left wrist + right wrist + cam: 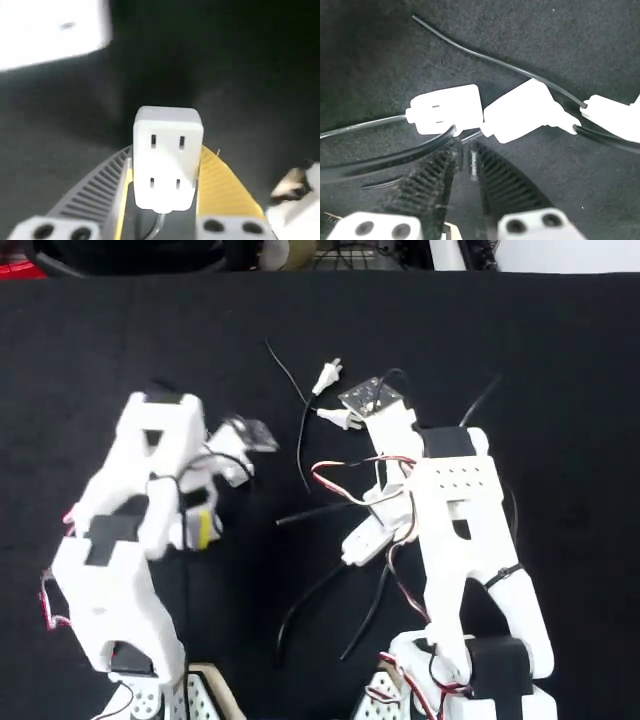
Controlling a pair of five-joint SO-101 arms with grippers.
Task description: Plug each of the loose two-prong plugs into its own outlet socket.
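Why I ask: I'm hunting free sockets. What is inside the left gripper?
A white outlet block with two empty slot pairs sits in the left gripper; its back and sides are covered.

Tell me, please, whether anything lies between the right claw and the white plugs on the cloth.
Yes. A black cable crosses just ahead of the right claw, lying between it and a white plug.

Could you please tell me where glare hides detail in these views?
High view: the white arms wash out against the black table. Left wrist view: a white patch is blown out; slots on the outlet block are readable. Right wrist view: even light; slots on the cord socket show.
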